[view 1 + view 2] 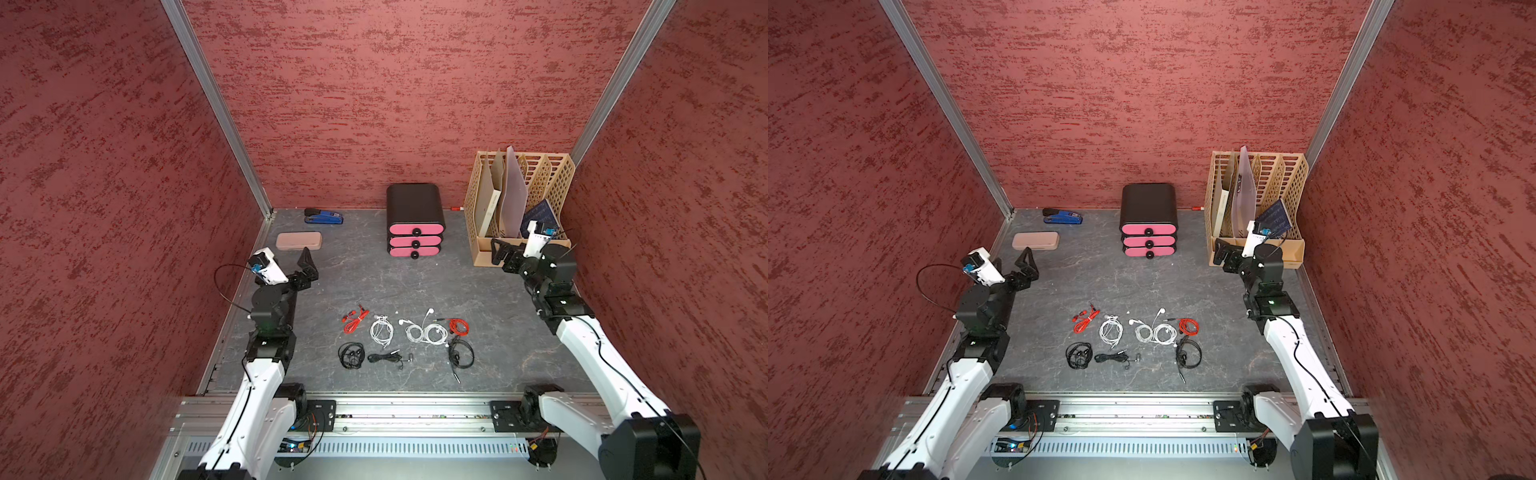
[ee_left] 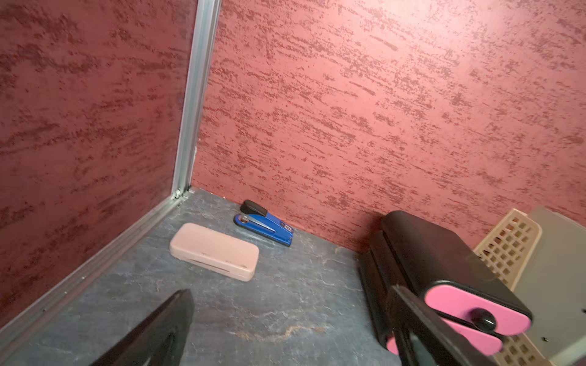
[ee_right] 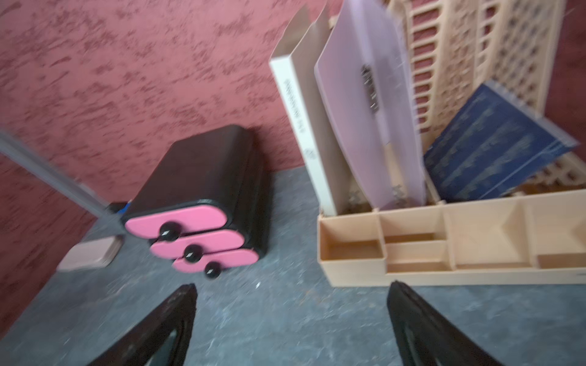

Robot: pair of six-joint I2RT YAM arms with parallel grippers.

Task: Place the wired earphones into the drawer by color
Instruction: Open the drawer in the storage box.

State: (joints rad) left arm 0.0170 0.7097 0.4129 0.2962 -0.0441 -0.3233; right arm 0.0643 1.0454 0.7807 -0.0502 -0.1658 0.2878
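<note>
Several wired earphones lie coiled at the front middle of the table in both top views: red bundles (image 1: 353, 322) (image 1: 458, 326), white ones (image 1: 381, 330) (image 1: 424, 332) and black ones (image 1: 352, 355) (image 1: 460, 355). The drawer unit (image 1: 414, 228) (image 1: 1148, 228), black with three shut pink fronts, stands at the back wall. My left gripper (image 1: 308, 266) (image 2: 291, 293) hovers open and empty at the left, far from the bundles. My right gripper (image 1: 496, 251) (image 3: 292, 286) is open and empty at the right, in front of the organizer. The wrist views show the drawer (image 2: 444, 269) (image 3: 196, 190) but no earphones.
A blue stapler (image 1: 323, 217) and a pink case (image 1: 299, 241) lie at the back left corner. A beige file organizer (image 1: 519, 208) with folders and a blue booklet fills the back right corner. Red walls close in three sides.
</note>
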